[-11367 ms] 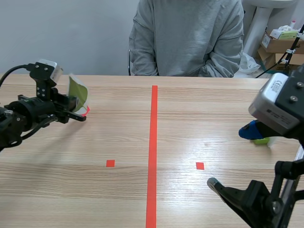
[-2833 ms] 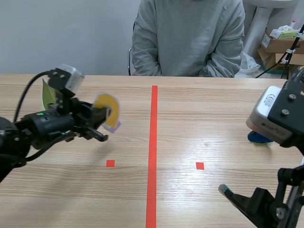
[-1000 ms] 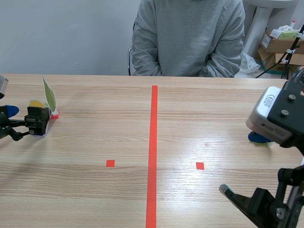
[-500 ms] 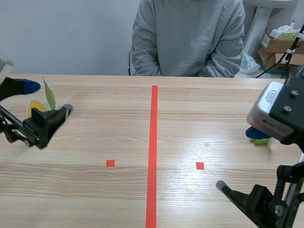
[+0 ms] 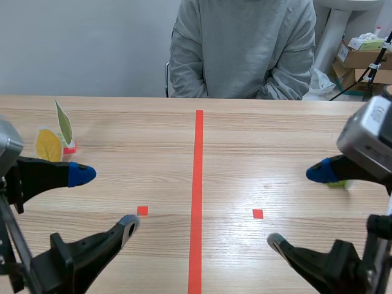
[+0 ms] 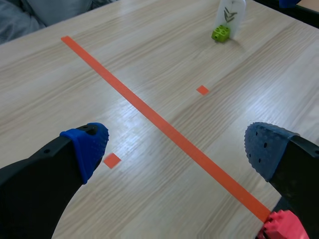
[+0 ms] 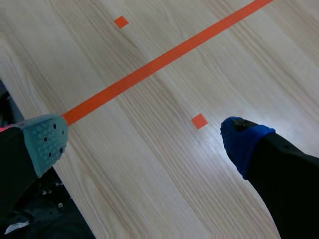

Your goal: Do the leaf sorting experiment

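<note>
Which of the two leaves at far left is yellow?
The yellow leaf is the rounder, lower one, farther left; the green leaf beside it is narrow, pointed and taller.

My scene camera sits between my arms, facing across the pale wooden tabletop (image 5: 275, 135); wrist cameras look down close past my jaws, sharing its orange-red tape line (image 5: 198, 184).
</note>
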Controlling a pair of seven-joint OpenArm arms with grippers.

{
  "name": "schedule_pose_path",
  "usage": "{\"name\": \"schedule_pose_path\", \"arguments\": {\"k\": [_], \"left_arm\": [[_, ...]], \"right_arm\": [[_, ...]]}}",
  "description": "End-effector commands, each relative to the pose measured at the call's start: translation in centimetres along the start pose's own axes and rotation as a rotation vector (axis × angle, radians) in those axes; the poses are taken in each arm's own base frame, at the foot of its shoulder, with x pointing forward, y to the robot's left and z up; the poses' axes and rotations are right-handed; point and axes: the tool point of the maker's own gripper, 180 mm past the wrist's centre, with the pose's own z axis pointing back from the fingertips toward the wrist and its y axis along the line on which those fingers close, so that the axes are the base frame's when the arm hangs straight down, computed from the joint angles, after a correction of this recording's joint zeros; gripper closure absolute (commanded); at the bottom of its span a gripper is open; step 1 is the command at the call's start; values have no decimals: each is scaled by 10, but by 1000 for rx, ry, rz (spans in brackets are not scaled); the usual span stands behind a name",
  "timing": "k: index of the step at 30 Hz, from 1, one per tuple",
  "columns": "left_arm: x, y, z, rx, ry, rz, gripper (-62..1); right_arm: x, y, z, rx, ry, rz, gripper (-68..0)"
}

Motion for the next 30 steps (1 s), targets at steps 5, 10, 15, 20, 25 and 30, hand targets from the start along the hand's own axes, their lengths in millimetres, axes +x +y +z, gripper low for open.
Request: {"name": "schedule_pose_path", "arguments": {"k": [5, 10, 15, 20, 25, 30], "left_arm": [[19, -22, 8, -44, -36, 16, -585], [22, -26, 14, -42, -31, 15, -585], [18, -24, 14, -37, -7, 10, -585], [17, -24, 14, -37, -3, 10, -585], [18, -24, 14, -37, -4, 10, -585], [18, -24, 14, -37, -4, 10, -585]], "right_arm": [[-21, -16, 13, -37, -7, -78, -640], [-34, -23, 19, -46, 13, -91, -640], [-36, -23, 18, -48, 22, -90, -640], [-37, -23, 18, -48, 28, -90, -640], [-38, -23, 18, -48, 31, -91, -640], [-37, -23, 18, -48, 28, -93, -640]]}}
